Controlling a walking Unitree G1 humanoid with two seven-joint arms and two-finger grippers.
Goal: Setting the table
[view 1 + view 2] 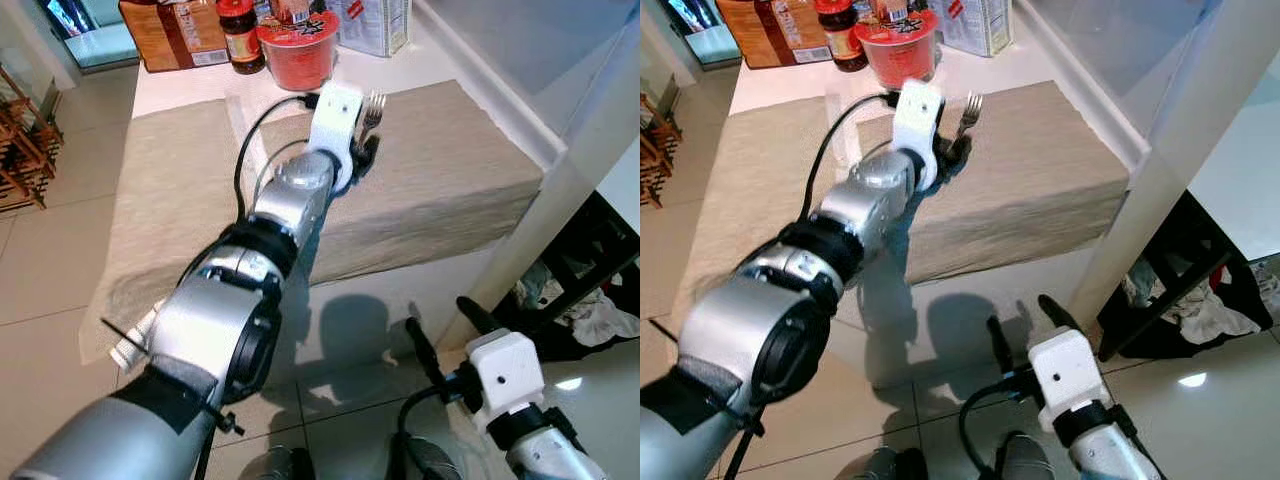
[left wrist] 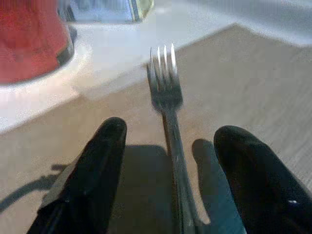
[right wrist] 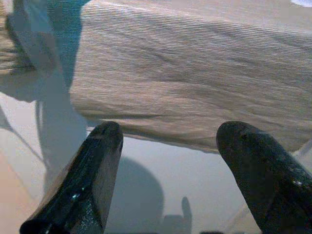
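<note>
1. A silver fork [image 2: 167, 92] lies on the beige tablecloth [image 1: 450, 170], tines pointing toward the back of the table, near the cloth's far edge.
2. The left gripper [image 2: 168, 161] is stretched out over the table right at the fork. In the left wrist view its two black fingers [image 2: 97, 165] stand apart, one on each side of the handle, with a gap between each finger and the metal; whether the handle is touched further down I cannot tell.
3. Just beyond the tines the cloth ends and the bare white tabletop [image 1: 400, 65] begins.
4. On that white strip stands a red instant-noodle cup [image 1: 298, 45], near the fork, with a dark sauce bottle [image 1: 240, 35] beside it, a brown packet [image 1: 175, 35] further to the robot's left, and a pale carton [image 1: 375, 22] to its right.
5. The tablecloth hangs over the near edge of the table, above a glossy tiled floor [image 1: 370, 340].
6. The right gripper [image 1: 1025, 335] hangs low in front of the table over the floor, its fingers [image 3: 92, 180] spread wide with nothing between them.
</note>
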